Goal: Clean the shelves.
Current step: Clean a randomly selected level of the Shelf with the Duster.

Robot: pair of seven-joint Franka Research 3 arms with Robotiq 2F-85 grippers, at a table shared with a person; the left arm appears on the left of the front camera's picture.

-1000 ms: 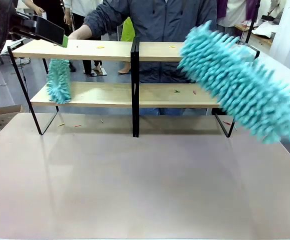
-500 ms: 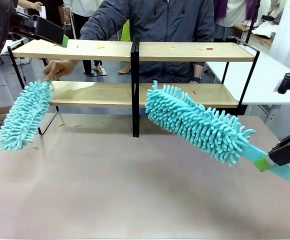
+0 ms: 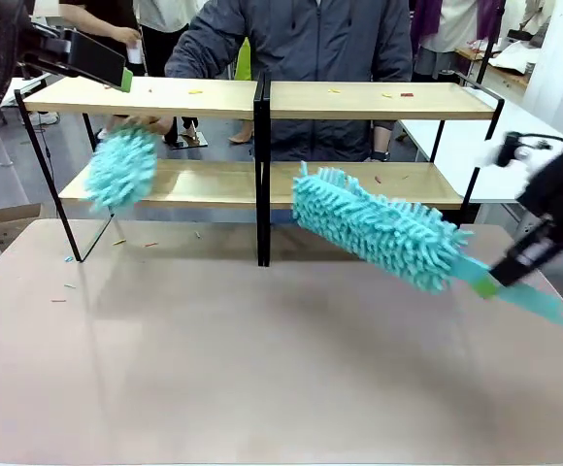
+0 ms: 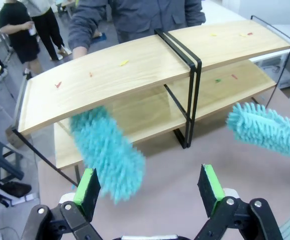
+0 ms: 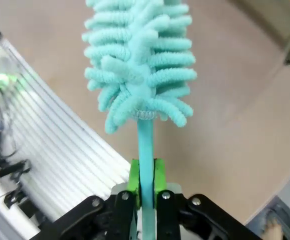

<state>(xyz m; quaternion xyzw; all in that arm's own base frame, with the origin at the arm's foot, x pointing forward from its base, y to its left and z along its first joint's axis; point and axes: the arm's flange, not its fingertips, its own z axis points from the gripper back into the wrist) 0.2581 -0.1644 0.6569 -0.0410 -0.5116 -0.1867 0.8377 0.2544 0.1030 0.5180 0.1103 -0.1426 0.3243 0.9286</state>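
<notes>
The bench [image 3: 262, 369] is lying broad and mostly bare in front; the shelves [image 3: 359, 100] are standing across its far edge, both boards reaching to either side of the central post, with a person standing just behind them; the long turquoise duster [image 3: 379, 233] has been coming down from beside the upper board's right end over the last second and is now slanting in front of the lower board's right half, its tip near the post, which suggests the sweeping is shifting to the lower tier; the person's duster [image 3: 121, 167], having swung out over the bench's left side, is back at the left end between the two boards, hanging from the person's hand [image 3: 146, 123]; the right end effector [image 5: 145, 175] is clamping fully onto the duster's thin handle, well short of the shelves at the bench's right edge; the left end effector [image 4: 150, 187] is hovering high off the upper board's left end, gaping wide and holding nothing; small coloured scraps [image 4: 124, 63] are still dotting both boards, so cleaning looks unfinished.
</notes>
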